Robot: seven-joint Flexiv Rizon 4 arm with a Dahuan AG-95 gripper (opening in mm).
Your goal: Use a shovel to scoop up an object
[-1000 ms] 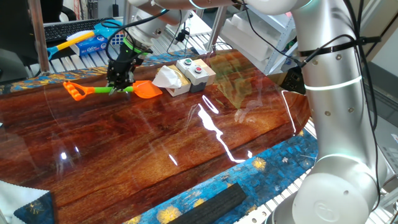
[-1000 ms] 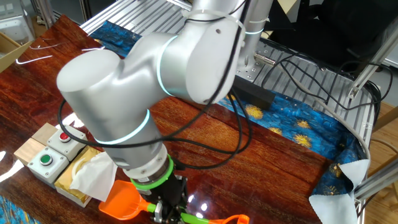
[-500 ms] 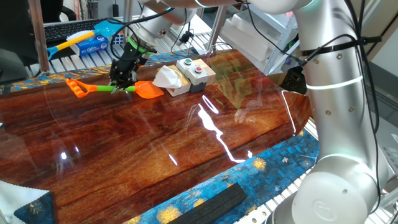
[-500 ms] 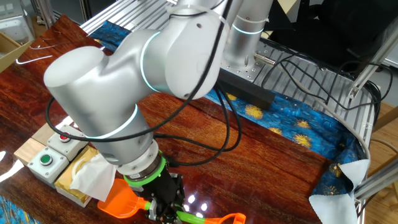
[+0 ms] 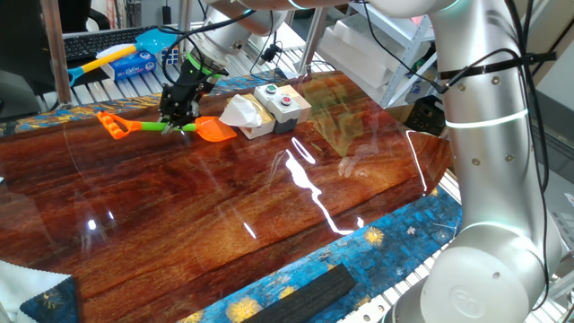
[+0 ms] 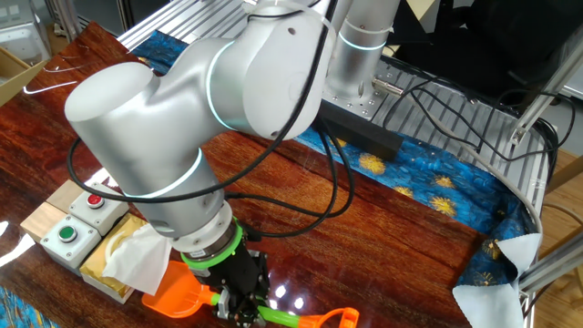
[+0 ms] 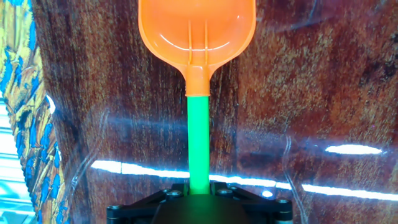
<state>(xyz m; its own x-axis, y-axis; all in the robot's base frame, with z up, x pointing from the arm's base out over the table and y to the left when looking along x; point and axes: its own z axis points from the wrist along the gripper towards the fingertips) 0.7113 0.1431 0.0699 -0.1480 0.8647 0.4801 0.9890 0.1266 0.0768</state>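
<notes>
The claw (image 6: 239,308) grips the shovel (image 6: 187,292) by its green shaft, orange blade touching the tissue-stuffed box (image 6: 127,261).

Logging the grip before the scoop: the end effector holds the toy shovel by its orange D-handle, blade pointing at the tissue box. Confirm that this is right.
Not quite. The end effector holds the toy shovel by its lime-green shaft, not the orange D-handle, which sticks out free behind it. The hand view shows the shaft running into the closed jaws. The blade does point at the tissue box.
</notes>
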